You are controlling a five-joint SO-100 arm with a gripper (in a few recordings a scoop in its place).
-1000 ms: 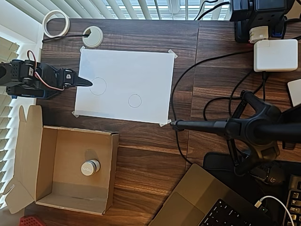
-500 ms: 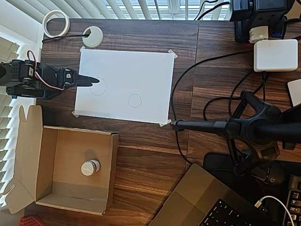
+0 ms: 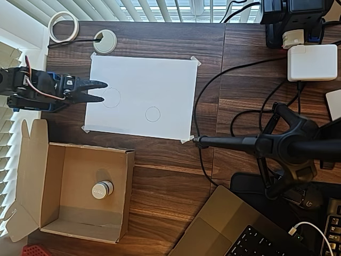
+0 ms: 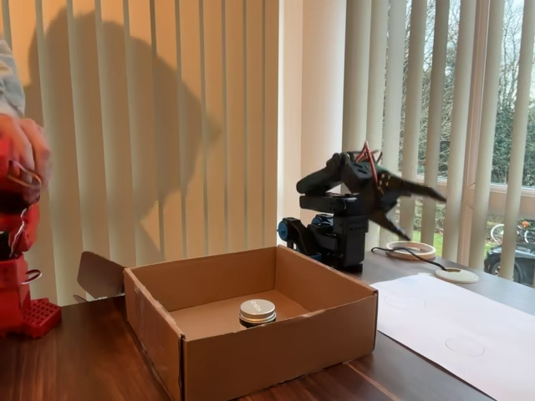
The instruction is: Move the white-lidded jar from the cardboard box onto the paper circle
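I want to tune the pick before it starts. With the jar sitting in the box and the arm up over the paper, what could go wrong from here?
1. The white-lidded jar sits low inside the cardboard box; the open gripper may clip a wall coming down.
2. The jar is low and flat-lidded, so a grasp could slip.
3. Two outlines are drawn on the sheet: the paper circle and a larger circle nearer the gripper. The jar might be set on the wrong one.

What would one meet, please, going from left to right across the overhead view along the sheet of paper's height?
Gripper with jaws parted → larger drawn circle → paper circle → black cable → white power adapter.
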